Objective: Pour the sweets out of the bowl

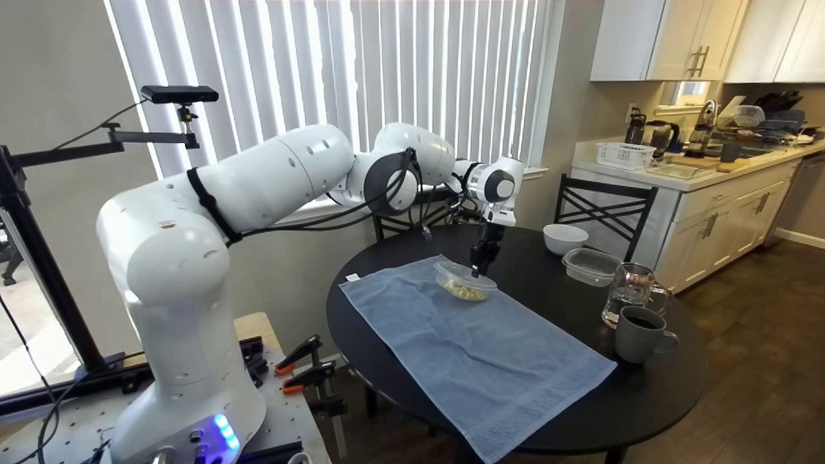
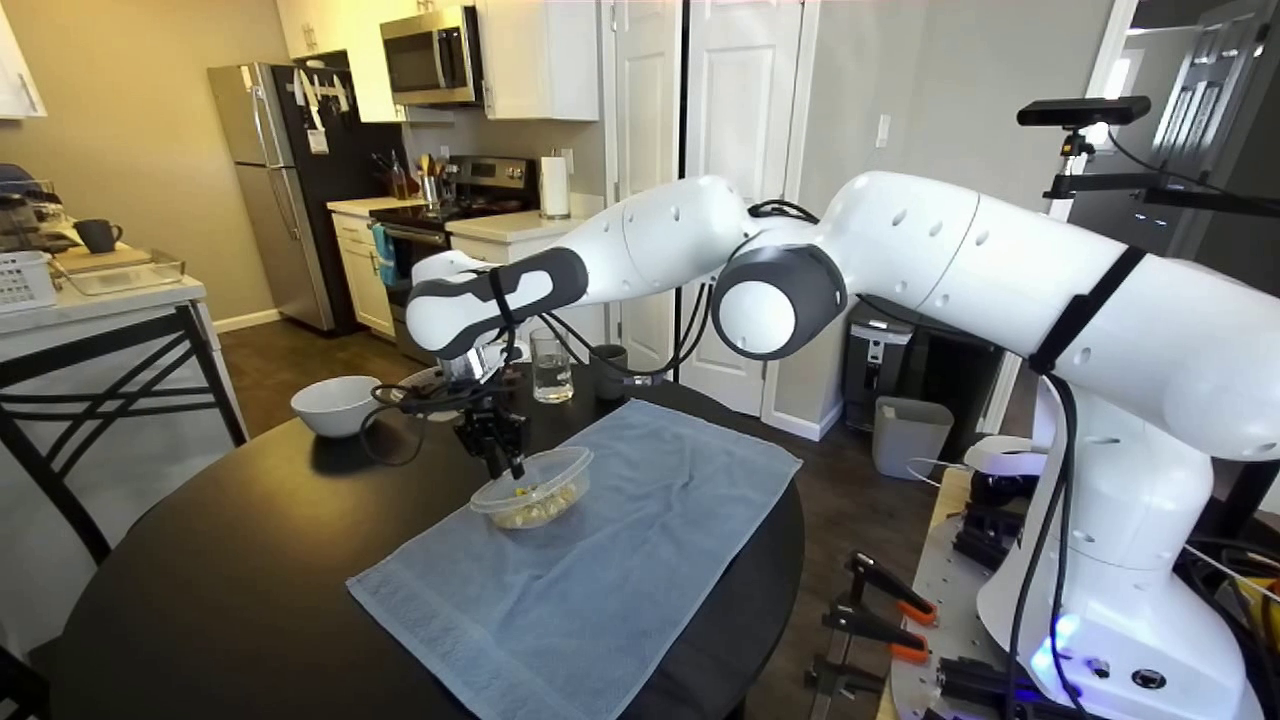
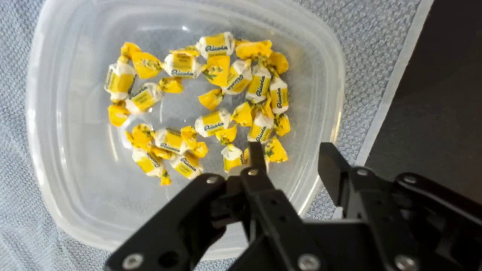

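Spread claw at the rim of the bowl, with the sweets inside

In the wrist view, the claw is at the lower right of the frame. Its two fingers stand apart, with a moderate gap between them, and they do not hold anything. A part of the bowl's wall is seen in this gap: the left finger is in front of the bowl's inside, the right one in front of its rim. Whether either one touches the plastic, I cannot tell.

The sweets are in the bowl, at the upper middle of the same frame. They have yellow and white wrappers, several with the word "Ricola", and a few are partly hidden behind the left finger.

In both exterior views, the clear, shallow bowl stands tilted near the middle of the frame, on a blue towel, close to the towel's edge, and the claw points downward at it. The towel is spread on a dark table. In an exterior view, the white arm reaches from the left side of the frame. At the right of this frame are a white bowl, a clear container, a glass mug and a grey mug.
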